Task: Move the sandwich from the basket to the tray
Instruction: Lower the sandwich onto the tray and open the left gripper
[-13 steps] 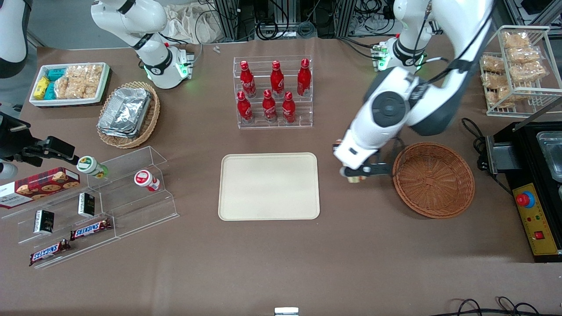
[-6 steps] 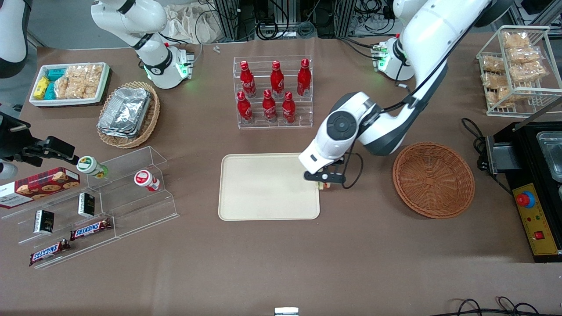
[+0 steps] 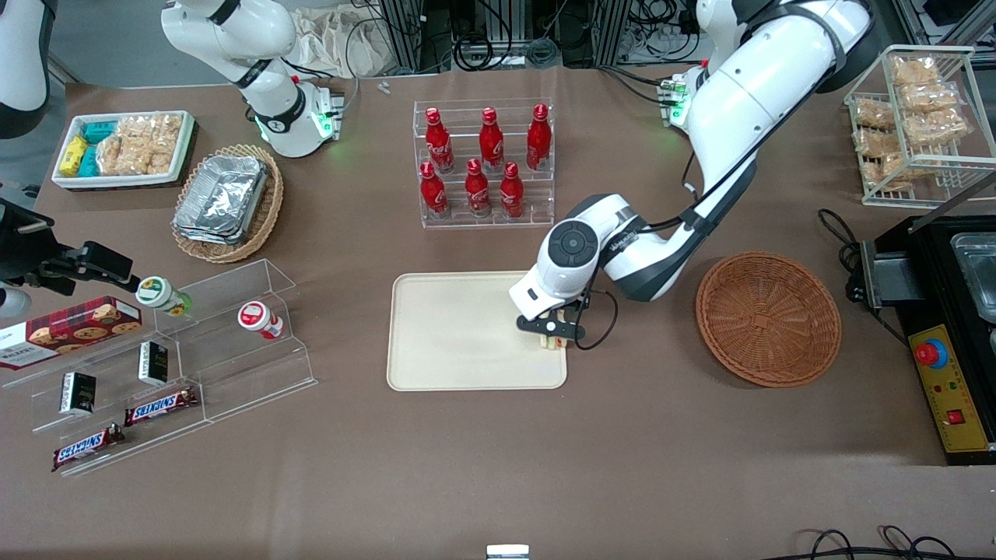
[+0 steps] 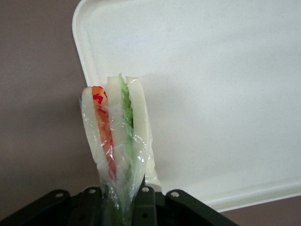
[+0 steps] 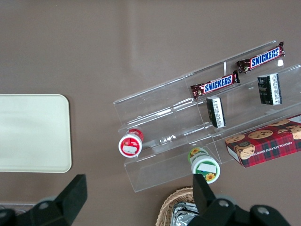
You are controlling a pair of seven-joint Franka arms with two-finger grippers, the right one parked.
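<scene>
**Q:** Where are your hand and the sandwich?

**A:** Your hand (image 3: 554, 334) hangs above the edge of the tray (image 3: 459, 342) that lies nearest the basket (image 3: 768, 317). Its fingers are closed on the wrapped sandwich (image 4: 116, 136), pinching it at one end. The basket sits well apart, toward the working arm's end of the counter (image 3: 498, 467), and looks empty.

**Q:** Which way does the sandwich point?

**A:** In the wrist view its long axis runs straight out from the fingers. The bread slices stand on edge, with red and green filling between them. The free end points away from the hand and hangs over the tray's rim, part over the tray and part over the counter.

**Q:** What could go wrong?

**A:** You are close to the tray's edge. Let go here and the sandwich may land on the rim, tip, and roll onto the counter. The grip seems to hold mostly loose wrap, so it could also slip early. I'd judge you are already lowered over the tray's edge and about to let go.
</scene>
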